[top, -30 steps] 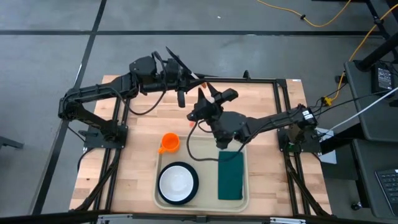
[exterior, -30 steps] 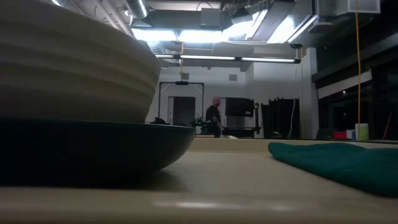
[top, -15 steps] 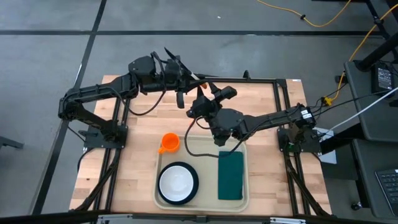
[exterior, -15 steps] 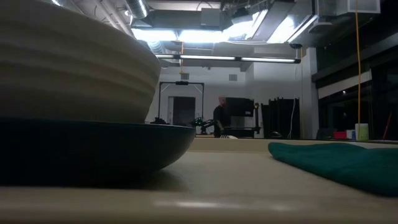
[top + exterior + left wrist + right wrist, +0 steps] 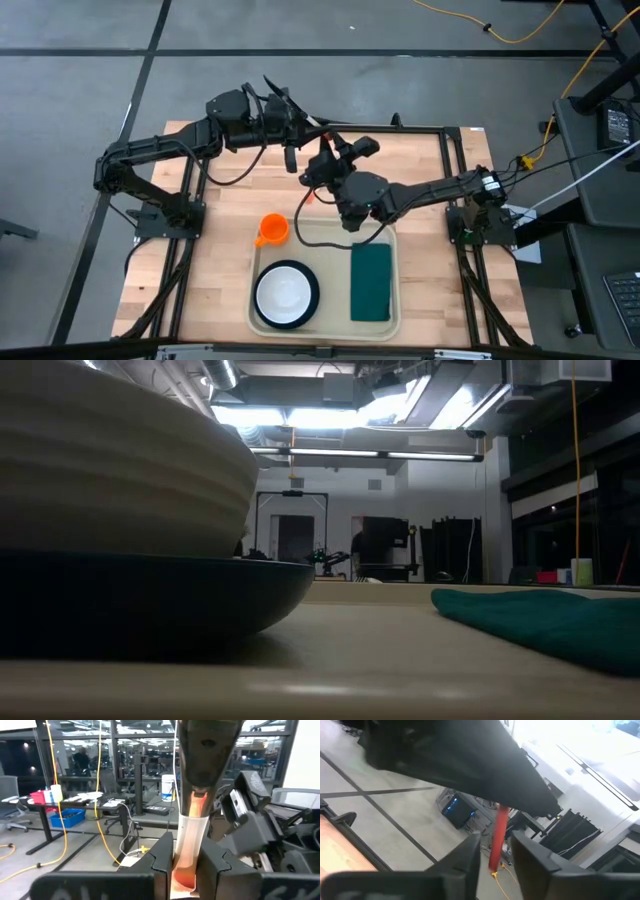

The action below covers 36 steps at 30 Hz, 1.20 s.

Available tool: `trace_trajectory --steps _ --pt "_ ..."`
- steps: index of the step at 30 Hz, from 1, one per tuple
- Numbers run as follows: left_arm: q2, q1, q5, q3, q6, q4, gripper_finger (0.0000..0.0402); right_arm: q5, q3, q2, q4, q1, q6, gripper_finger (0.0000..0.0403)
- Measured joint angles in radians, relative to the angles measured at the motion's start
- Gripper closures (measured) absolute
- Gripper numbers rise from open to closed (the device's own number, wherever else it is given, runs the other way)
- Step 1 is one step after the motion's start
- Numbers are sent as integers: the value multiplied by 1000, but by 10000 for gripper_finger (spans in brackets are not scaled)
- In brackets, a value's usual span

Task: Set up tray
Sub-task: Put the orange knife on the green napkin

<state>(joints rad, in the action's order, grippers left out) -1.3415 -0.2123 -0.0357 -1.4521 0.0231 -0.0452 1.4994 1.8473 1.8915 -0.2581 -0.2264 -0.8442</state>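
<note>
Two surfaces fill your overhead view: a grey concrete floor (image 5: 80, 60) crossed by dark lines, with a yellow cable (image 5: 520, 35) trailing over it, and the pale wooden table (image 5: 220, 270) inside its black frame. At table height you look into a long hall with bright ceiling lights, where a person (image 5: 357, 550) stands far off by a dark cabinet.

Your tray (image 5: 330, 255) lies at the near middle of the table. On its left half a white ribbed bowl (image 5: 285, 292) sits on a dark plate (image 5: 285, 264). On its right half a dark green napkin (image 5: 371, 282) lies flat. An orange cup (image 5: 273, 230) stands at the tray's far left corner; you cannot tell whether it touches the rim.

Both arms meet over the table's far middle, beyond the tray. Your left pincer (image 5: 186, 865) is clamped on a slim pale piece (image 5: 192, 832) tinted orange. Your right pincer (image 5: 495, 857) has its fingers (image 5: 470, 855) parted, a red rod (image 5: 498, 832) showing in the gap with daylight on either side.
</note>
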Motion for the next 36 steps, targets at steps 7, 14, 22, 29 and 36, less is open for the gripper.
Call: trace_trajectory --steps 7,14,22,29,36 --pt "0 -8 21 0 -2 -3 362 3 0 -1 -4 2 1 382" --pt "1 -16 14 0 0 -3 362 -2 0 -1 -8 1 1 381" --pt "2 -17 -55 -5 -5 -27 274 -6 46 -1 -10 -1 0 381" --pt "2 -3 -52 -99 -45 -124 201 -3 63 -1 -9 2 2 381" --pt "20 -6 90 -255 -189 -479 171 67 63 -32 -50 -17 93 381"
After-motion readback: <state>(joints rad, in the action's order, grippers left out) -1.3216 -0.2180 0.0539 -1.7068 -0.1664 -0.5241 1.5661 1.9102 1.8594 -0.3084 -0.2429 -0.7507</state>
